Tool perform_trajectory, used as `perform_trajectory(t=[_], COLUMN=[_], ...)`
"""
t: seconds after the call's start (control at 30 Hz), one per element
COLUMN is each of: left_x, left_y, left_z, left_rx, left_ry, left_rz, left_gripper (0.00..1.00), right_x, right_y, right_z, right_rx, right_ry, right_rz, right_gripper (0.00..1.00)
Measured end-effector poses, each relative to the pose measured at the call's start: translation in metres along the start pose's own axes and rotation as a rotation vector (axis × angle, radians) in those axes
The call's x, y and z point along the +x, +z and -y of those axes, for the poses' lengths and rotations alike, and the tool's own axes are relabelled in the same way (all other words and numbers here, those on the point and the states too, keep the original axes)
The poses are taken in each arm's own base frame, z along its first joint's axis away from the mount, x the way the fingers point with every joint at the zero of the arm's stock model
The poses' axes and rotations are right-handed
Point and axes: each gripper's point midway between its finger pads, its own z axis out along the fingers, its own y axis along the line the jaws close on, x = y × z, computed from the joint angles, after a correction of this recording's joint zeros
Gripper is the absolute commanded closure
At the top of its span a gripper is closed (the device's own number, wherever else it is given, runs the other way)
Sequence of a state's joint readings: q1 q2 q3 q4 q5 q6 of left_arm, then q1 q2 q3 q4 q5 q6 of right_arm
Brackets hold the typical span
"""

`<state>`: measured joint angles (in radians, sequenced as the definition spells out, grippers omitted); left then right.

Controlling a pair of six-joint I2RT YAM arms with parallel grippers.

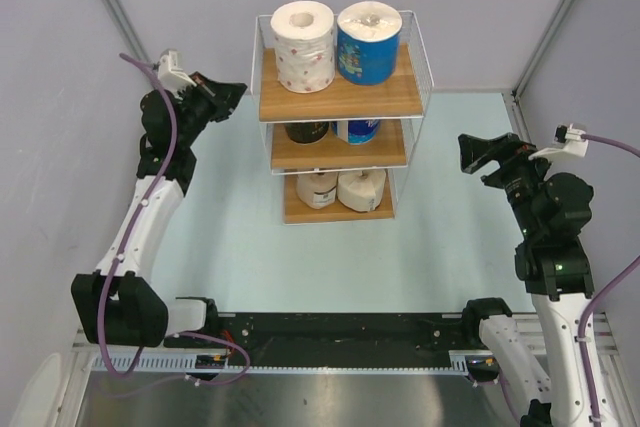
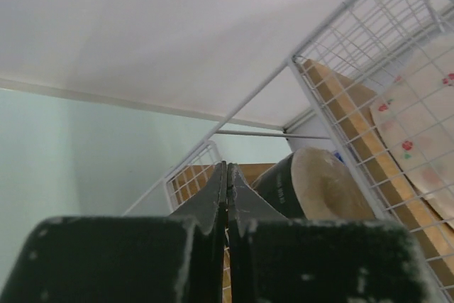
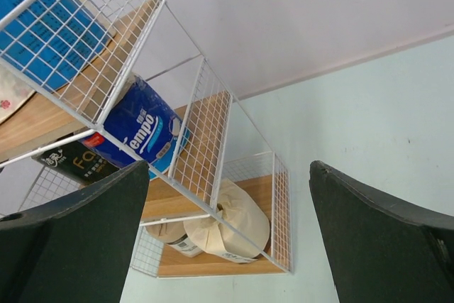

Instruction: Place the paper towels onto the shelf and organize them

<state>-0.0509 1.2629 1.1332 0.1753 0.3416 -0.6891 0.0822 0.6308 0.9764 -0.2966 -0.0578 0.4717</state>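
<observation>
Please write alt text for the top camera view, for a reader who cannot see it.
A three-level shelf holds six paper rolls, two on each level. On either side of it, the left gripper is shut and the right gripper open, both empty.

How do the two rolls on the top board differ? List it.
The speckled roll is white with red specks; the blue roll wears a blue wrapper. The speckled roll stands left in the top view, the blue roll right. Both stand upright atop the shelf.
</observation>
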Motion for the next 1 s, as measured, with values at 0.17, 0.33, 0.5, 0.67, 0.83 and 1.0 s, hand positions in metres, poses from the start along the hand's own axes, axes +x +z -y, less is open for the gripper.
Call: perform_trajectory(t=[0.17,0.33,0.5,0.67,0.83,1.0], left_x=[0.004,0.010,0.028,0.033,0.030,0.040], left_y=[0.001,0.001,0.002,0.003,0.007,0.017], left_z=[0.019,0.042,0.060,0.057,0.049,0.034], left_rx=[0.084,0.137,0.171,0.151,0.113,0.074], left_ry=[0.006,0.043,0.072,0.085,0.094,0.092], left_rz=[-0.046,-0.076,-0.121,-0.127,-0.107,-0.124], left_gripper=[1.00,1.00,1.00,1.00,1.00,1.00], right_x=[0.006,0.013,0.015,0.015,0.015,0.015], right_y=[0.004,0.006,0.006,0.006,0.006,0.005], right_z=[0.003,0.006,0.007,0.008,0.007,0.007], right_rx=[0.007,0.018,0.021,0.021,0.019,0.017], right_ry=[0.008,0.011,0.015,0.016,0.016,0.016], right_rz=[-0.027,-0.057,-0.065,-0.064,-0.066,-0.067], right_gripper=[0.00,0.00,0.00,0.00,0.00,0.00])
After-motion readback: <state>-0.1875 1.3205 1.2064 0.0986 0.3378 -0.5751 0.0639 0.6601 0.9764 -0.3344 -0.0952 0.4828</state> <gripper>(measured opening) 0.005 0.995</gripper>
